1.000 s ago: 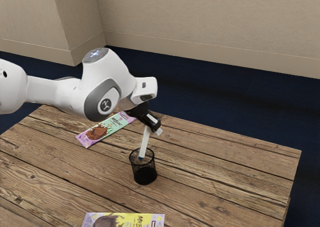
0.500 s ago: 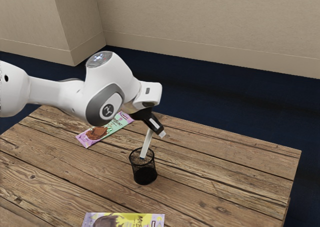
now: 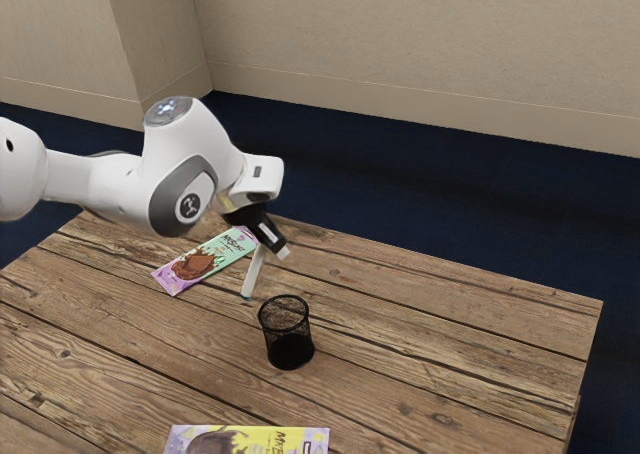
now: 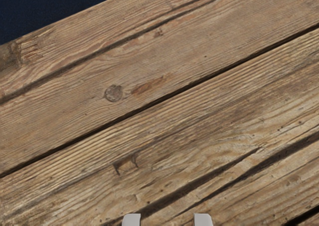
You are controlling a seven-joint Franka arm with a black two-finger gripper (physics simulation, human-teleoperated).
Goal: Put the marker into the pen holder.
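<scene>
In the exterior view my gripper [image 3: 271,249] points down and is shut on the white marker [image 3: 254,271], which hangs tilted with its blue end lowest. That end is just to the exterior view's left of the black mesh pen holder [image 3: 286,342], near rim height in the picture and apart from the rim. The holder stands upright on the table. In the wrist view the pale fingertips of my gripper [image 4: 167,219] stand at the lower edge with a gap between them; the marker's grasped part is hidden.
On the wooden table [image 3: 450,344] lie a green and purple chocolate packet [image 3: 205,262], behind the marker, and a yellow and purple one [image 3: 250,441] at the exterior view's bottom. The table's far edge shows in the wrist view.
My hand has swung toward the exterior view's left with the marker. The marker's blue end, earlier seen over the holder's mouth, now hangs to one side of it. The holder has not moved.
</scene>
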